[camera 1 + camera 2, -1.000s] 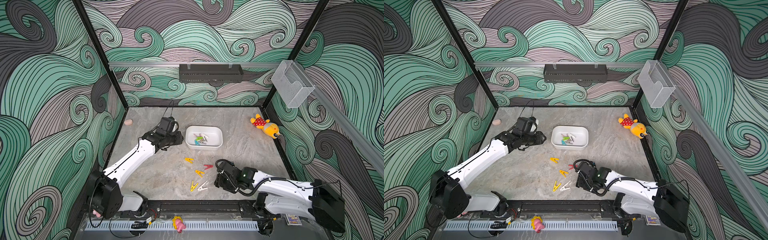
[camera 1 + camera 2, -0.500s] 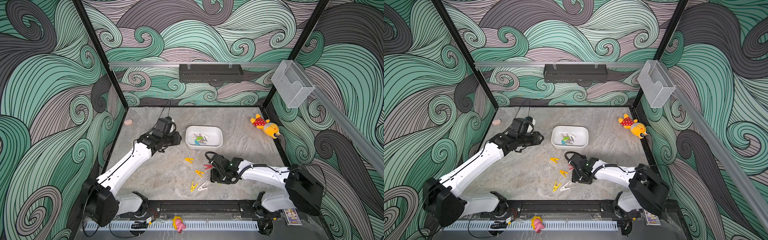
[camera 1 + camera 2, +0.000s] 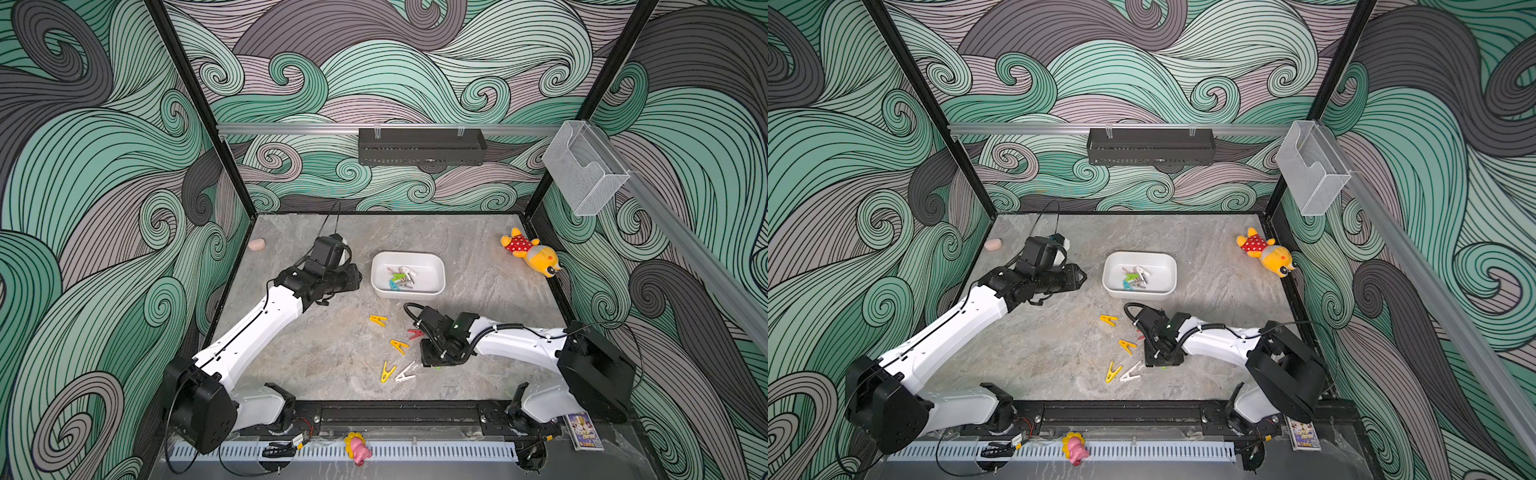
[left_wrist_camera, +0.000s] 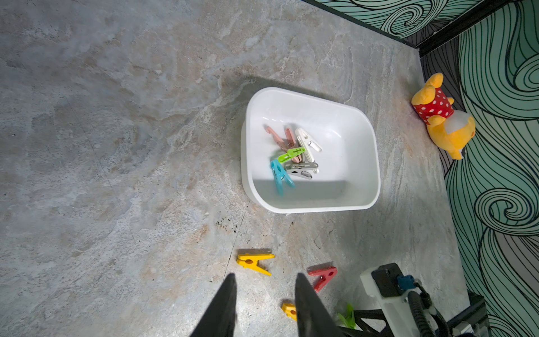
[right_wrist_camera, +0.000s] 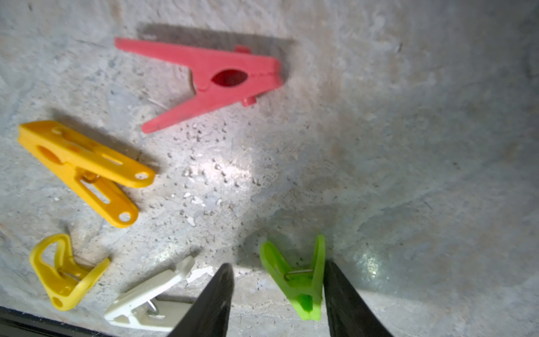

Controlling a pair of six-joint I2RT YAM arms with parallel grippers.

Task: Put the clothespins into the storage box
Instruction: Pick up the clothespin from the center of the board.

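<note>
Straddling the green clothespin (image 5: 297, 280) at lower centre with the right gripper (image 5: 278, 265) spread, nothing pinched. Hovering with the left gripper (image 4: 264, 277) parted, empty. Could squirt it toward the white clothespin (image 5: 151, 294) if closed off-centre. Well apart from the storage box (image 3: 409, 294), mid-frame in a top view.

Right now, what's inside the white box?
The box holds five in a loose pile: pink peg, white peg, green peg, teal peg, grey peg. Anything beneath the pile is hidden.

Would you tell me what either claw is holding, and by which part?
Nothing yet: the right claw straddles the green clothespin; the left claw is empty.
</note>
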